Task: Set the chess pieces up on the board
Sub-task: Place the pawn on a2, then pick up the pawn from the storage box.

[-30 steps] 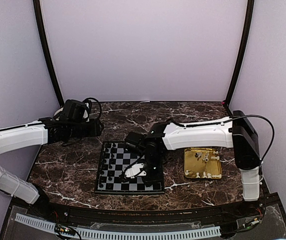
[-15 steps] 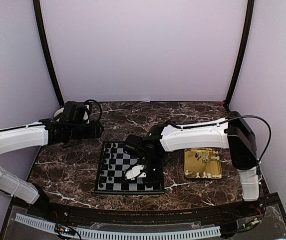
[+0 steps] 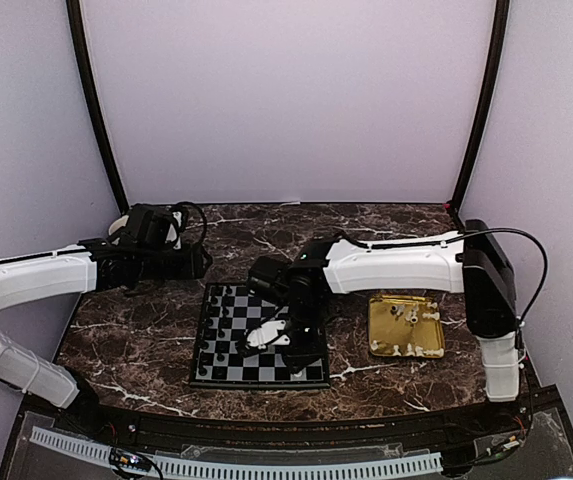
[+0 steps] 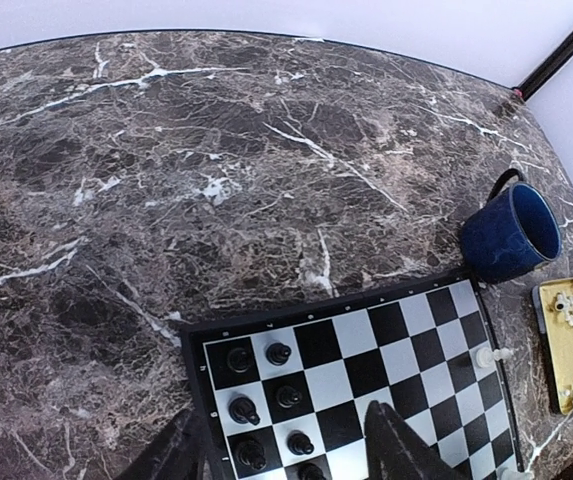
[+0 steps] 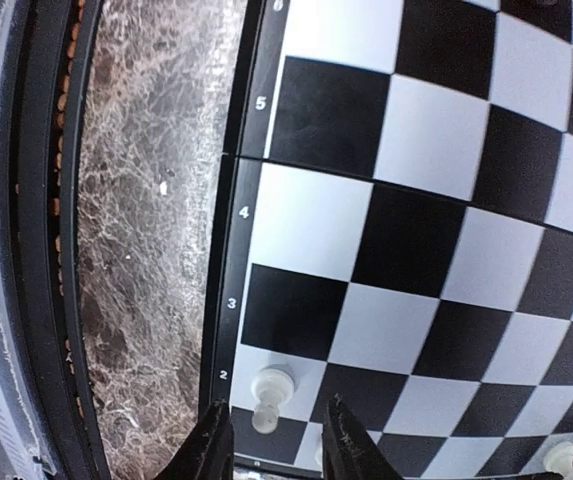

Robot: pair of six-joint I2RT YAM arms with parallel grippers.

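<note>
The right gripper (image 5: 278,445) is parting its jaws, which were almost closed a second ago. A cream-white chess piece (image 5: 266,396) is now sitting loose on the board (image 5: 436,150), just ahead of the gap between them.

Covered or cropped
Cannot see much of the board (image 3: 212,348) beneath the right arm (image 3: 396,265); cannot tell the kind of chess piece (image 5: 563,458) right of the right fingers (image 5: 354,450), cropped at the bottom edge.
</note>
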